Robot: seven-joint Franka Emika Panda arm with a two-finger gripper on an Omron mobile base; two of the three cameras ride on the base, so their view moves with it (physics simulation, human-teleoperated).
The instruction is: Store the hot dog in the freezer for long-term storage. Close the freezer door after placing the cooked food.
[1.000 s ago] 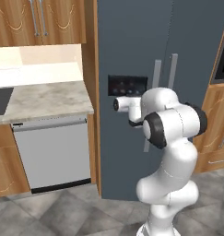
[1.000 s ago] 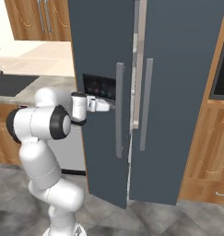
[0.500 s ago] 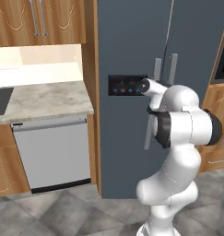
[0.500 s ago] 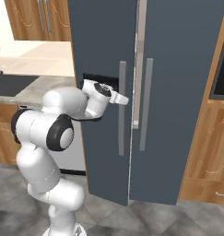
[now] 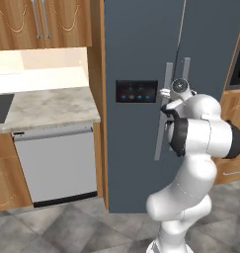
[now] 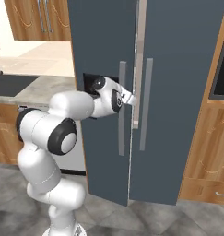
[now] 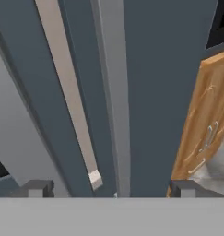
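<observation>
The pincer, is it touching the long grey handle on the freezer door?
Cannot tell. In the hand view the pincer points at the freezer door, its handle running between the fingertips, but no view shows contact or a gap plainly.

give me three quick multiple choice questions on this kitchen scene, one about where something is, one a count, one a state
1. Where is the black control panel?
A. on the freezer's left door
B. on the dishwasher
C. on a wooden cabinet

2. How many long grey bar handles are on the freezer front?
A. one
B. two
C. four

3. How does the left freezer door stand?
A. flush shut
B. slightly ajar
C. removed

Answers: 1 A, it sits on the left door beside the pincer. 2 B, one bar per door. 3 B, the right base view shows its edge standing out from the other door.
</observation>
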